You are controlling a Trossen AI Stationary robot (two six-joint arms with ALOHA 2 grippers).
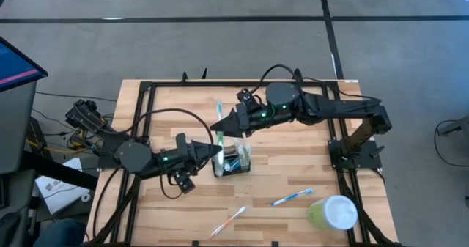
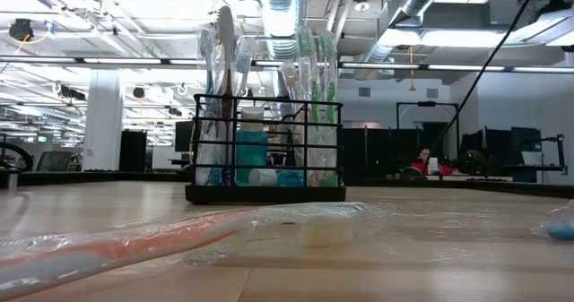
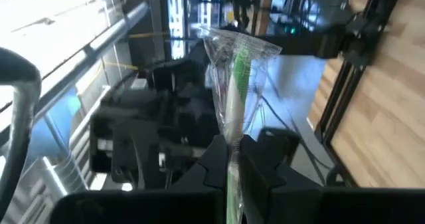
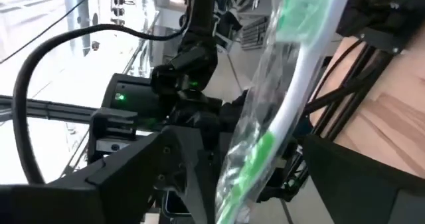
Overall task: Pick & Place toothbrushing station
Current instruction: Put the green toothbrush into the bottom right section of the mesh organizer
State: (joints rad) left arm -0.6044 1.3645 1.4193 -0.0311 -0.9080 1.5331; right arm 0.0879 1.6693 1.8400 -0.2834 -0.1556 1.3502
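Your left pincer [image 1: 217, 151] and right pincer [image 1: 218, 126] both meet at a green toothbrush [image 1: 219, 126] over the toothbrushing station [image 1: 231, 160], mid-desk [image 1: 293, 166].

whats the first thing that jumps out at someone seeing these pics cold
Both arms meet at mid-table over the black toothbrushing station, which the low view shows packed with wrapped toothbrushes. The left pincer is shut on a wrapped green toothbrush right where the right pincer stands. Nearer the front edge lie two loose wrapped brushes and a pale green cup at the right corner.
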